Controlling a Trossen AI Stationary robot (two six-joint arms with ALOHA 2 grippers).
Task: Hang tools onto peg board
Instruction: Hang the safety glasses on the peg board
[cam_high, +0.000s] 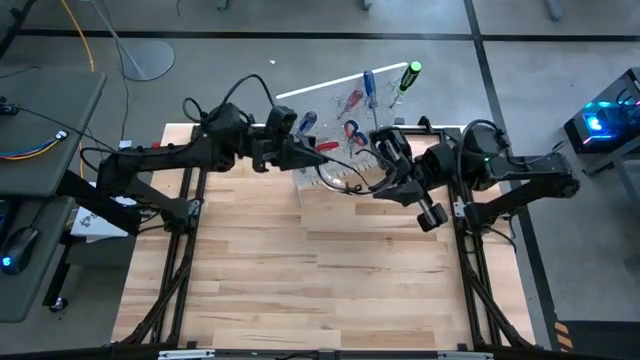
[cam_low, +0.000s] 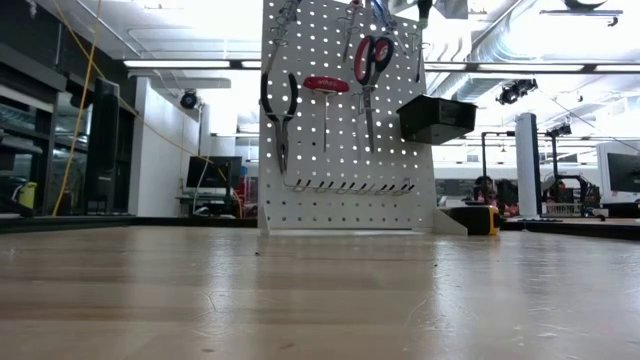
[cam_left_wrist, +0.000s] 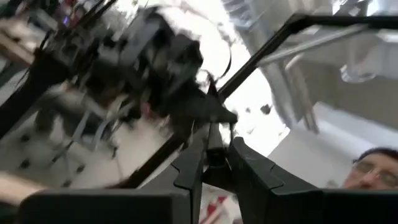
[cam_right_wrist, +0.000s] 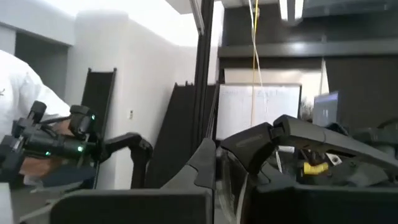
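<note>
The white peg board (cam_low: 340, 150) stands upright at the table's far middle. Dark pliers (cam_low: 280, 105), a red-handled screwdriver (cam_low: 326, 86) and red-handled cutters (cam_low: 372, 60) hang on it, and screwdrivers (cam_high: 369, 85) show at its top. My left gripper (cam_high: 305, 150) is high in front of the board's left part, nearly shut on a pair of glasses. My right gripper (cam_high: 385, 148) is at the same height, to the right of the left one. It is shut, and the glasses show between its fingers (cam_right_wrist: 208, 163). Neither gripper shows in the low view. My left gripper has a slim dark part (cam_left_wrist: 214, 163) of the glasses pinched between its two fingers. The fingers come roughly level from the table's left. The glasses reach to the right gripper, clear of the table. Which part of the glasses is gripped I cannot tell.
A black bin (cam_low: 437, 118) hangs on the board's right side, and a yellow tape measure (cam_low: 485, 218) lies beside the board's foot. The black frame's posts (cam_high: 185, 210) flank the wooden table (cam_high: 320, 280). A person (cam_left_wrist: 373, 171) is beyond the table.
</note>
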